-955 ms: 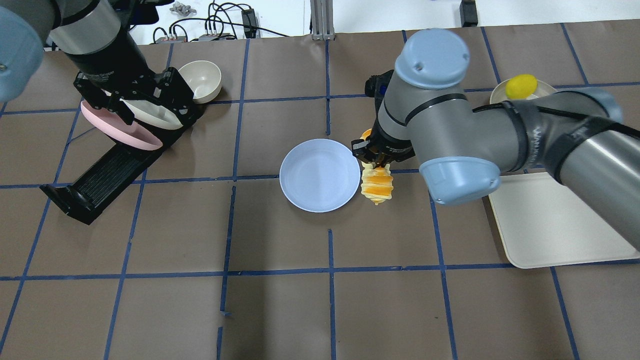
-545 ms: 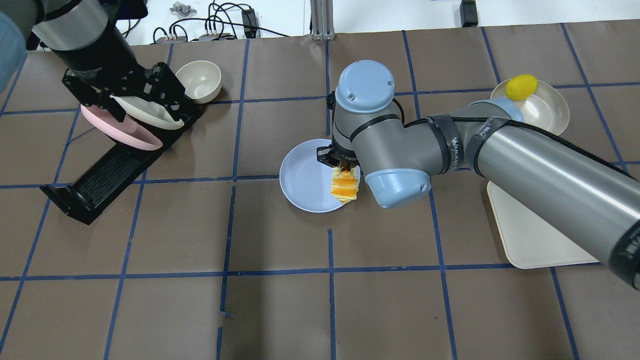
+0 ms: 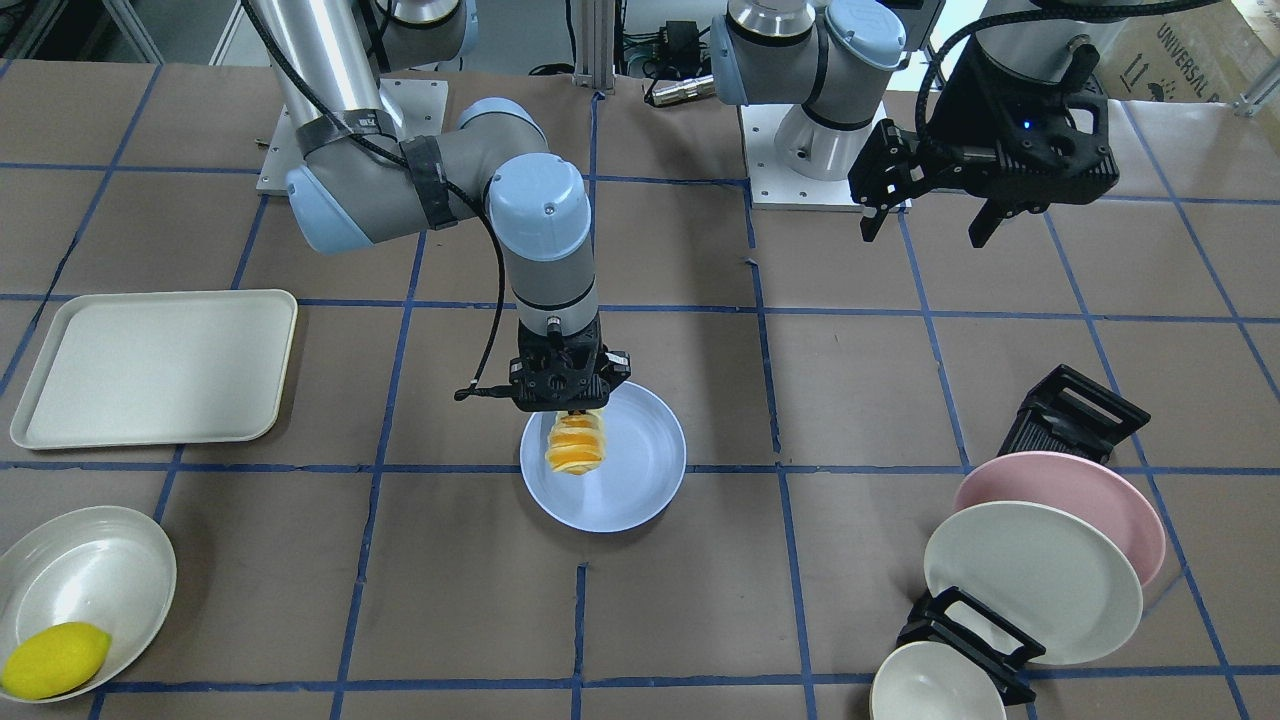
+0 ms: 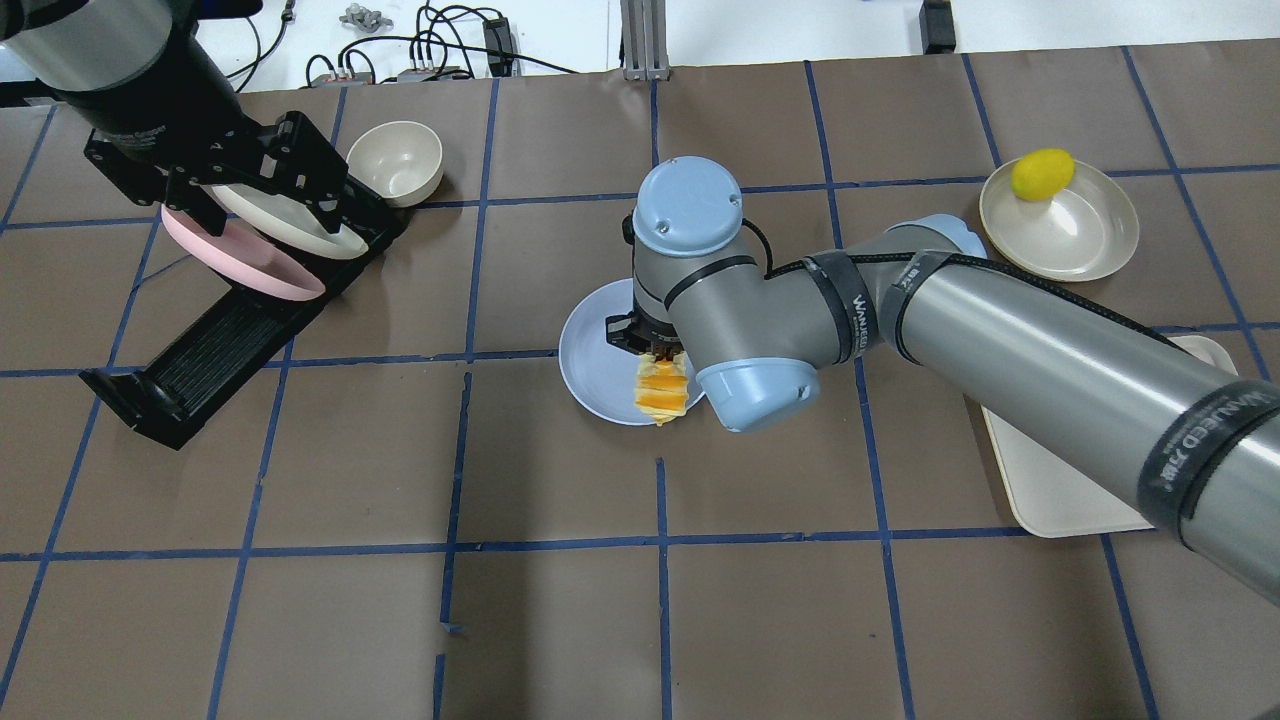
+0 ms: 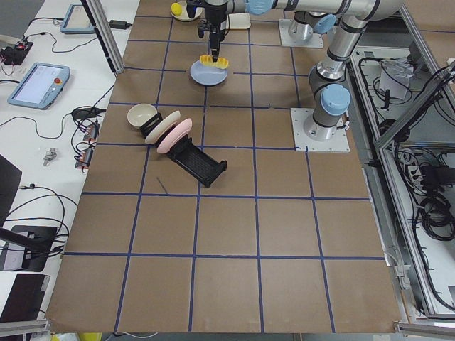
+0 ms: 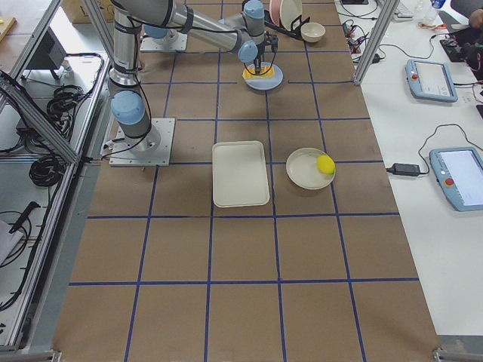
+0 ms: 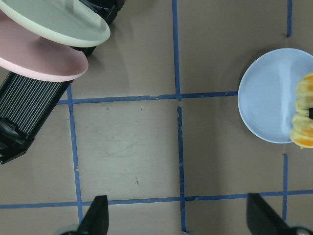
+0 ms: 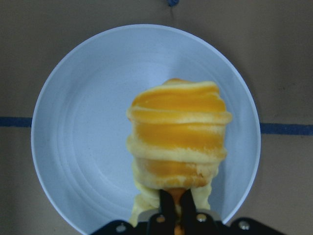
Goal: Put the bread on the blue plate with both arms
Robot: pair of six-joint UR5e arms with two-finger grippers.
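Shifted since half a second earlier: right claw [image 3: 570, 409] and its load, carried further in over the blue plate; left arm drawn a little back toward the tabletop's far corner.

Item 1. Bread [image 3: 575, 447]: segmented loaf, orange ridges, pale stripes. Held level, pinched near its middle. Sits over the blue plate, within the rim, on the half nearer the robot's right. Whether its underside touches the plate cannot be told.

Item 2. Blue plate [image 3: 640, 480]: flat on the tabletop [image 3: 700, 620] near the middle, bare apart from the loaf above it.

Item 3. Right claw: pointing straight down, fingers clenched on the bread.

Item 4. Left claw [image 3: 927, 222]: raised, fingers spread wide, grasping nothing; in the overhead view it sits above the rack.

Item 5. Black rack [image 3: 1075, 405]: holds a pink plate [image 3: 1090, 490] and a cream plate [image 3: 1030, 580] leaning on edge; a cream bowl [image 3: 925, 690] stands just beside it.

Item 6. Cream tray [image 3: 150, 365]: on the robot's right side.

Item 7. Shallow dish [image 3: 90, 570]: beyond the tray, with a lemon [image 3: 55, 660] at its rim.
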